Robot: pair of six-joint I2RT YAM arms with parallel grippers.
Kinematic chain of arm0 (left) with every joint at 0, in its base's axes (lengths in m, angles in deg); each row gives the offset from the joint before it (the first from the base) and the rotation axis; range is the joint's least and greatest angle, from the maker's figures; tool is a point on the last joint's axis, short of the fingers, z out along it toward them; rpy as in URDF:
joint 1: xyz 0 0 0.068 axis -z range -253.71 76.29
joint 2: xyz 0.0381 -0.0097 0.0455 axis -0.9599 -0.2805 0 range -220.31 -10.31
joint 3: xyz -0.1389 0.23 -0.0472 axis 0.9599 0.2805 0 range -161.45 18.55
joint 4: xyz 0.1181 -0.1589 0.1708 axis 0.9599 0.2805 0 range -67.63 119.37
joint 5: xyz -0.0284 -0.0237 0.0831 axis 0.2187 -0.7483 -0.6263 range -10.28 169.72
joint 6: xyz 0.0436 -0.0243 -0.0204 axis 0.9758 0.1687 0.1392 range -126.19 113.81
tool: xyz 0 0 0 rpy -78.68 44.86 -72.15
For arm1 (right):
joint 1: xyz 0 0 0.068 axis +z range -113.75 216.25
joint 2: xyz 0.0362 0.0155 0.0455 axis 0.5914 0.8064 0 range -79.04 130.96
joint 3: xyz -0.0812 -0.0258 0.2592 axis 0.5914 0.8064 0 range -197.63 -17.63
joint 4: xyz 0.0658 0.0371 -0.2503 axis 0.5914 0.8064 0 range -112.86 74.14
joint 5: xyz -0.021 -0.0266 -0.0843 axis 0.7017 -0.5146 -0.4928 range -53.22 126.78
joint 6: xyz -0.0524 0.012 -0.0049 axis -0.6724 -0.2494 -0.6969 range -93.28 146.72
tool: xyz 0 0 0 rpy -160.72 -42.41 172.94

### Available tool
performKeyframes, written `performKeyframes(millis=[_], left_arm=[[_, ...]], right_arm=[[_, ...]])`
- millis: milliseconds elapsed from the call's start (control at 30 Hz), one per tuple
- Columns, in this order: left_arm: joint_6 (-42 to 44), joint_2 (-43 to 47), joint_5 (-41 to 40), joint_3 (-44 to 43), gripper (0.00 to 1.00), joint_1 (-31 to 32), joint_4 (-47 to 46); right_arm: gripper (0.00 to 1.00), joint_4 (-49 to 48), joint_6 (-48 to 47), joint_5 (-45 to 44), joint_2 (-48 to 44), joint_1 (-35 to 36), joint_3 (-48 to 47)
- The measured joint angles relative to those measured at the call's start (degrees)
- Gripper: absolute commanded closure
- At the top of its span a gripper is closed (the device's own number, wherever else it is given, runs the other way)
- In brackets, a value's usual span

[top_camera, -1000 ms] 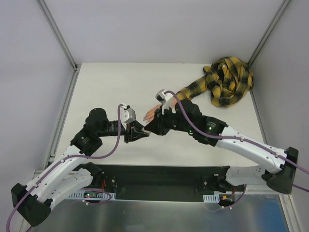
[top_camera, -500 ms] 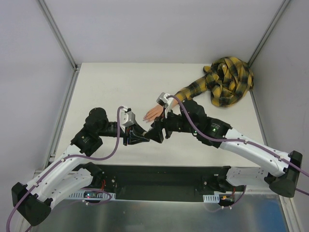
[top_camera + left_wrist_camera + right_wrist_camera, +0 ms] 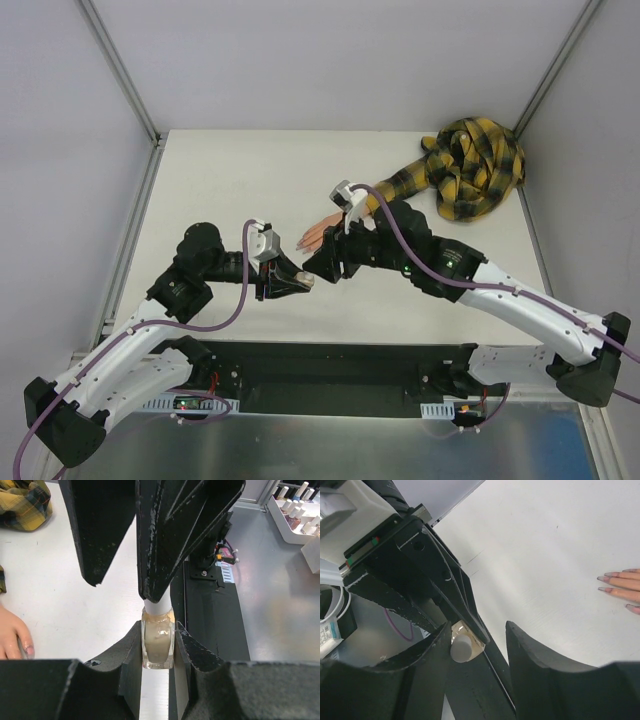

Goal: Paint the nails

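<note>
The left fingers [image 3: 131, 666] sit clamped on the small beige polish bottle [image 3: 158, 647], the right fingers [image 3: 536, 652] are apart around its white cap [image 3: 462, 648], and nearby on the counter [image 3: 230, 180] lie the mannequin hand's [image 3: 318, 234] nails [image 3: 611, 574], tiny, hard, probably slick, wanting brush-light touches, so the cap's sides look best to grip.

From above and behind the arm bases we look down on the whole tabletop [image 3: 230, 180]. Our wrist cameras peer from close behind their own fingers [image 3: 125, 670]; both catch the small bottle [image 3: 158, 647], and the mannequin hand [image 3: 622, 585] at 9 o'clock for the left, 3 o'clock for the right.
</note>
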Motion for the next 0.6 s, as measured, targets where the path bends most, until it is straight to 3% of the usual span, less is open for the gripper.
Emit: performKeyframes(millis=[333,600], left_arm=[[0.02,0.00,-0.94,0.00,1.00,0.00,-0.17],[0.02,0.00,-1.46,0.00,1.00,0.00,-0.20]], right_arm=[[0.55,0.61,-0.13,0.90,0.98,1.03,0.00],[0.66,1.14,-0.37,1.14,0.98,1.51,0.00]])
